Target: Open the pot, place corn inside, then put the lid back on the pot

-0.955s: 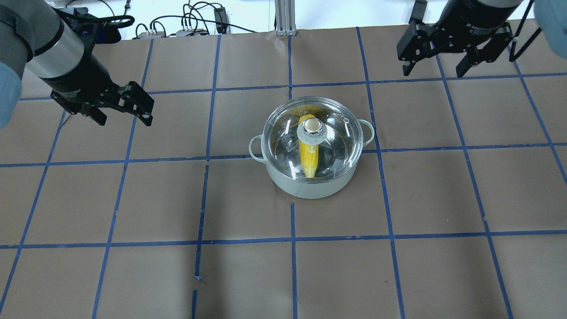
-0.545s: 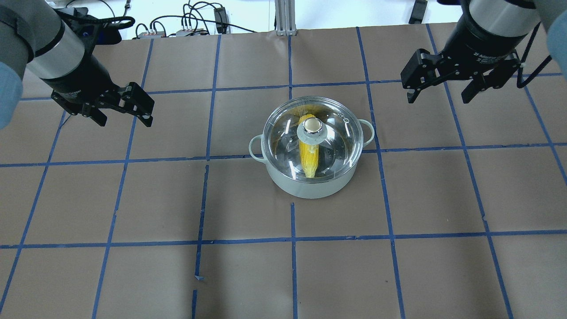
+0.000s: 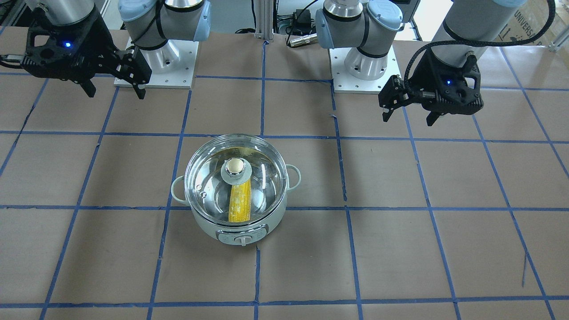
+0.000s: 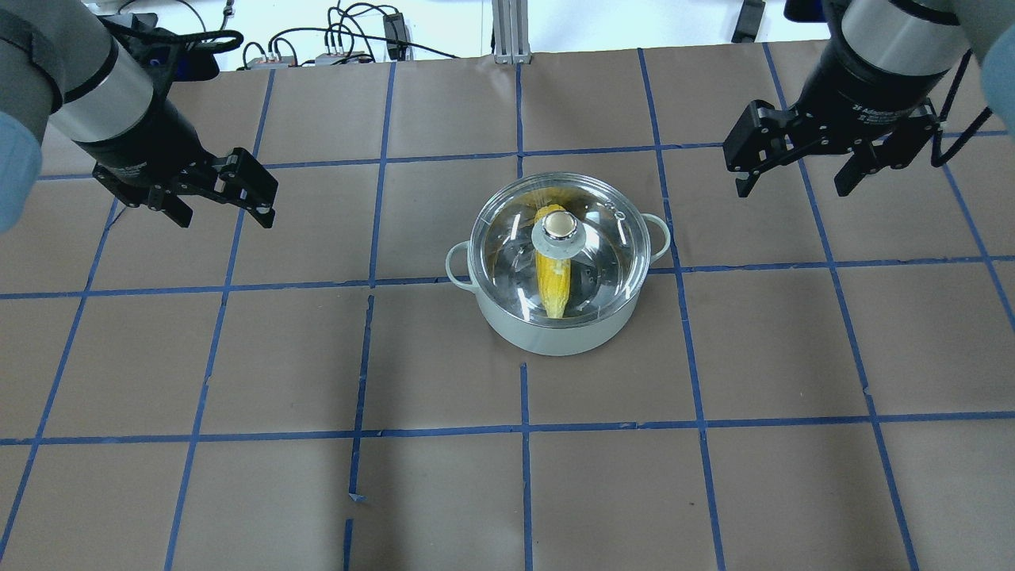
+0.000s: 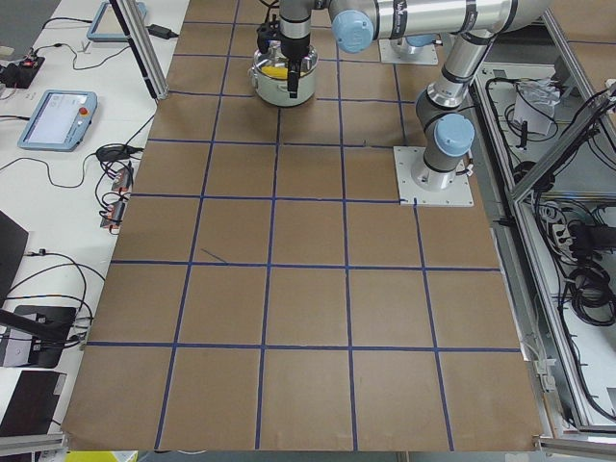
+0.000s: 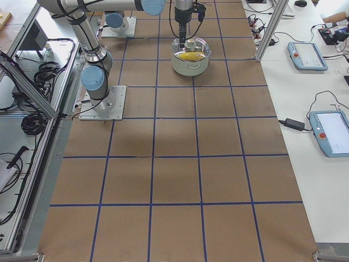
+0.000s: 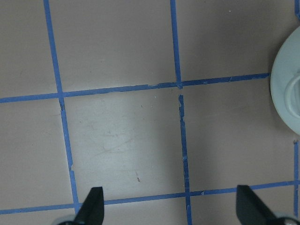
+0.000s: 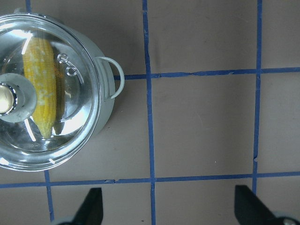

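The pale grey-green pot (image 4: 555, 337) stands near the table's middle, with its front control panel and dial (image 3: 242, 236) facing away from the robot. The clear glass lid (image 4: 603, 238) sits on the pot, knob (image 4: 560, 224) up. The yellow corn (image 4: 553, 287) lies inside the pot under the lid. It also shows in the right wrist view (image 8: 40, 103). My left gripper (image 4: 226, 216) is open and empty, well to the left of the pot. My right gripper (image 4: 793, 190) is open and empty, to the right of the pot and farther back.
Brown paper with a blue tape grid (image 4: 523, 432) covers the table. Cables and connectors (image 4: 341, 40) lie beyond the far edge. The arm bases (image 3: 362, 66) stand on the robot's side. The pot's edge shows at the right of the left wrist view (image 7: 286, 89).
My right gripper has come down the overhead view toward the robot and slightly right, still open. The left arm, pot, lid and corn have not moved.
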Robot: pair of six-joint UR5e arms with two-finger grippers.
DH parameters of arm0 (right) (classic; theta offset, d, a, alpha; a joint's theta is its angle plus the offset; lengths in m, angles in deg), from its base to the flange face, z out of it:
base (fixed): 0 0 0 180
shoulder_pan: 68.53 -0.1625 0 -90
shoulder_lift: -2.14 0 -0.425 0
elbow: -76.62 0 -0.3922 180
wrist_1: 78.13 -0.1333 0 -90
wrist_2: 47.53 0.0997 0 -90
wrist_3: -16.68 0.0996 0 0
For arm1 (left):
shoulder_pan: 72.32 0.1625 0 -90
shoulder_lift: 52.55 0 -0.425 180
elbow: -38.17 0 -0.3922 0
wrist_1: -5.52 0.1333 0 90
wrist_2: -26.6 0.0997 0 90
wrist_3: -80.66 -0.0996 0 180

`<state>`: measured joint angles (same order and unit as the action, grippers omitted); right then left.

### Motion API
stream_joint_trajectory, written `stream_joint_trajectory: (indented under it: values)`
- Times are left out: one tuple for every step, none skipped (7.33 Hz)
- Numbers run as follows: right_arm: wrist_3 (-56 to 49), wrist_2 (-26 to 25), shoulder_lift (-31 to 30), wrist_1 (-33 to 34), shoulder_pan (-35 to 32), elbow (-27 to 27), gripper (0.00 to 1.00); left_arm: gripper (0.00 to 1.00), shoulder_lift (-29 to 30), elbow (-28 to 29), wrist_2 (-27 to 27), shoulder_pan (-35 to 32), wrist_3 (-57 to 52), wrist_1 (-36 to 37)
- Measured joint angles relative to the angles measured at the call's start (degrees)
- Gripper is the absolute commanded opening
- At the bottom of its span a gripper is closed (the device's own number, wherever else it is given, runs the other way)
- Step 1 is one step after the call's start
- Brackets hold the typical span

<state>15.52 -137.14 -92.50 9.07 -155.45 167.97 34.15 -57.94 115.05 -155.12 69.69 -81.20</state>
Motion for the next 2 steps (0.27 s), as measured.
stream_joint_trajectory:
  values:
    - [0.0, -0.1, 0.0, 0.0, 0.0, 0.1, 0.98, 1.00, 0.1, 0.1, -0.1, -0.9, 2.0, -0.3]
    - [0.0, -0.2, 0.0, 0.0, 0.0, 0.1, 0.98, 1.00, 0.3, 0.3, -0.1, -2.1, 4.3, -0.4]
